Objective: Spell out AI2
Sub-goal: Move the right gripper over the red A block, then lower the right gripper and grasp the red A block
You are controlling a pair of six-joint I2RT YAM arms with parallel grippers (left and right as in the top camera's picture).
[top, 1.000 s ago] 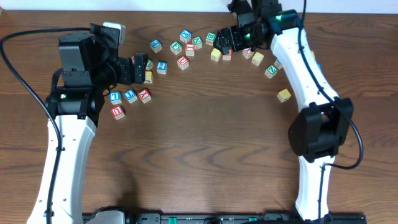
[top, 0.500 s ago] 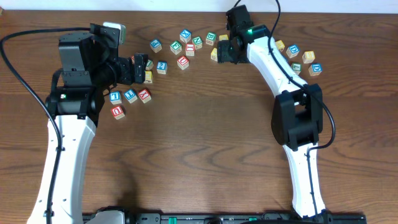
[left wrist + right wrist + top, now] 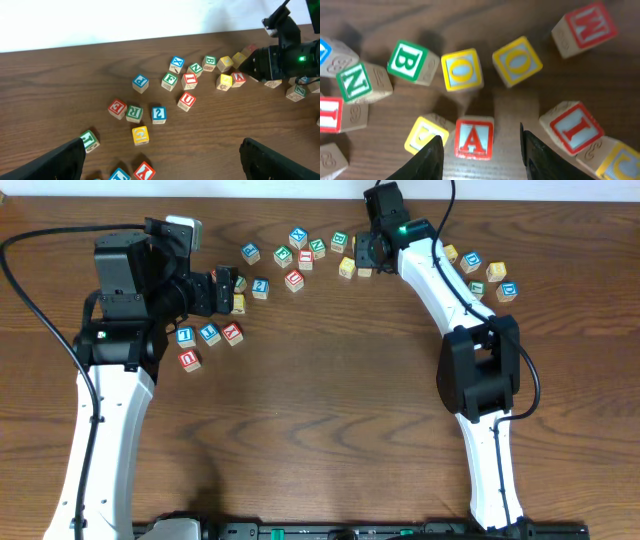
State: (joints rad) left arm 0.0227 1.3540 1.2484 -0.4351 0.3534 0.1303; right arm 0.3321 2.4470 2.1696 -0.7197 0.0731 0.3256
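Right jaws parted around the "A" cube (image 3: pixel 473 138); left jaws held wide over the counter (image 3: pixel 320 400).
Overhead: the "A" cube is hidden beneath the right jaws at the far cluster, and neither pair's gap can be made out; the blue "2" cube (image 3: pixel 260 288) is seen just beside the left jaws. Left wrist: the wide-spread left jaws are cut off at the bottom edge, the "2" cube lying ahead between them, the red "I" cube (image 3: pixel 189 80) farther on. Right wrist: the "A" cube is bracketed by both jaws, touched by neither.
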